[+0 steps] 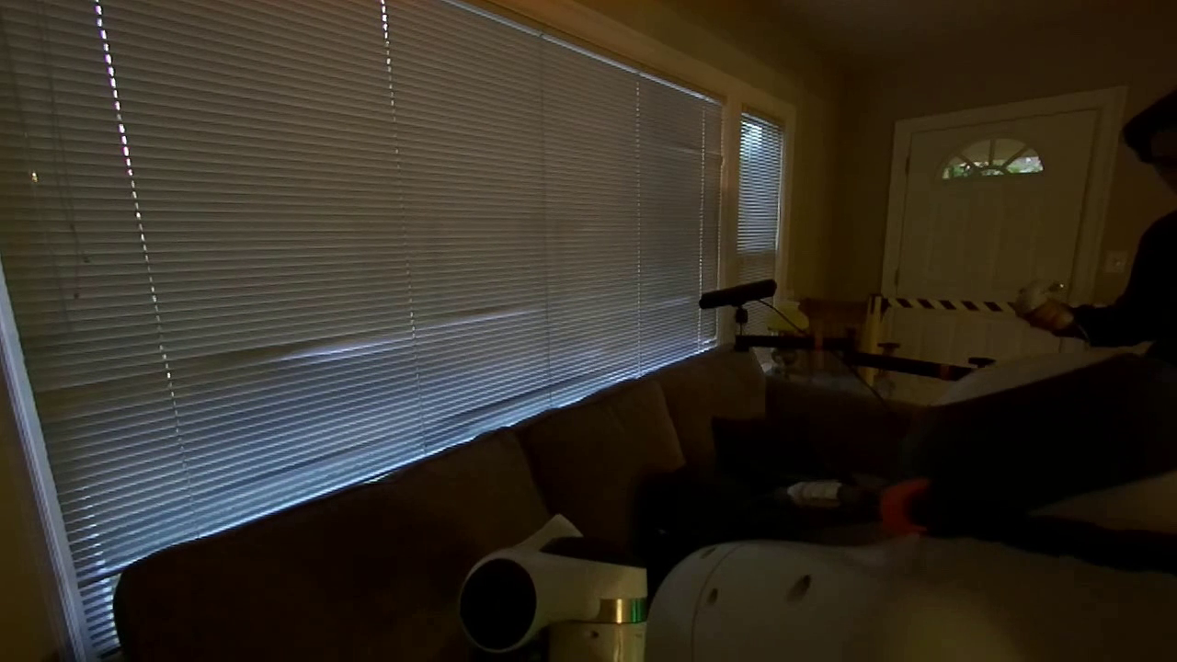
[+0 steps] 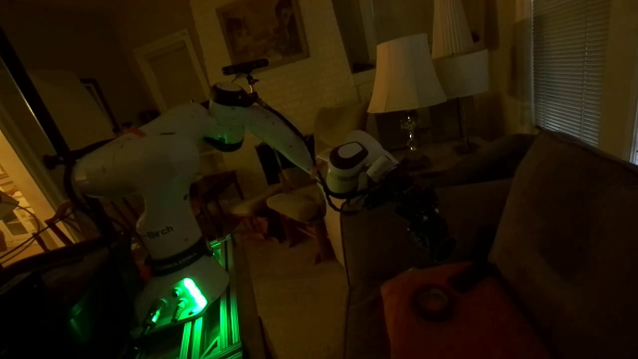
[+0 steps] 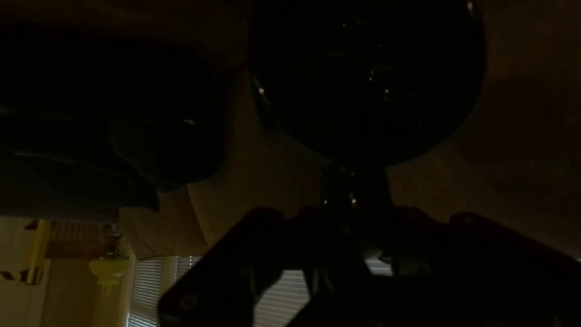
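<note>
In the dim light, my black gripper [image 2: 424,230] is stretched out over the couch seat, pointing down. A dark, glossy round object [image 3: 367,81] fills the upper middle of the wrist view. Its narrow neck runs down between the fingers of the gripper [image 3: 356,211], which look shut on it. The same round shape [image 2: 445,248] shows at the gripper's tip in an exterior view. Below it lies an orange cloth [image 2: 478,331] with a dark ring [image 2: 433,301] on it. Beside the ring is a dark item [image 2: 468,276] too dim to identify.
The brown couch [image 1: 588,432] backs onto blinds [image 1: 368,230]. Lamps [image 2: 406,75] and a chair [image 2: 299,205] stand behind the arm. A pale bottle-like thing [image 1: 816,494] and a person [image 1: 1145,267] appear in an exterior view. A bulky dark shape [image 3: 113,113] lies left in the wrist view.
</note>
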Robot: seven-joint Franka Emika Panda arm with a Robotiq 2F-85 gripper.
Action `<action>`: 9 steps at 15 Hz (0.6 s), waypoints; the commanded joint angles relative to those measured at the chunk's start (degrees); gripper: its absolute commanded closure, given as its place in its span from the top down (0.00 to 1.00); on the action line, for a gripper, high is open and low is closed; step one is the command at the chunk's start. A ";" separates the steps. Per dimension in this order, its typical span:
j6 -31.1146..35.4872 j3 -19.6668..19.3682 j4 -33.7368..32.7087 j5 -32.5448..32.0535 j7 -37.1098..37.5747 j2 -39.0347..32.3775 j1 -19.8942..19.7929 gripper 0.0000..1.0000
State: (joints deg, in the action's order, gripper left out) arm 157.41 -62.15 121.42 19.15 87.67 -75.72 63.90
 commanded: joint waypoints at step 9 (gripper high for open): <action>-1.40 7.03 -0.67 -1.78 9.40 8.12 -12.10 0.02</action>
State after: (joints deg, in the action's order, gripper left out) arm 156.95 -56.62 121.03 19.15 94.41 -71.72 55.07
